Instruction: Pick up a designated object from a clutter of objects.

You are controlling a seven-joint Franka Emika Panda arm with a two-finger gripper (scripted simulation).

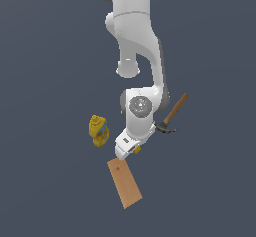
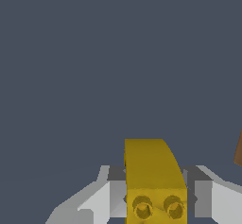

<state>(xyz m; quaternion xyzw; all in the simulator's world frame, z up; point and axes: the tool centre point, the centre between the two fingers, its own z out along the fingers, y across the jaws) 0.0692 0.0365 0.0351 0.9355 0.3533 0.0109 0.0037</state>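
The designated object (image 2: 152,168), a tiny bright-yellow block with two round studs on its near face, sits between my fingers in the wrist view. My gripper (image 2: 156,194) is shut on it, a grey pad against each side. In the exterior view the block (image 1: 136,150) peeks out beside the white hand of the gripper (image 1: 129,150), low over the floor. The clutter of objects lies around it: a yellow bottle (image 1: 98,130), a flat wooden board (image 1: 125,183) and a wooden-handled hammer (image 1: 172,116).
The board lies just in front of the hand and the hammer's dark head close behind it. The bottle stands off to the exterior view's left. A brown edge (image 2: 238,147) shows at the rim of the wrist view. The floor is plain dark grey.
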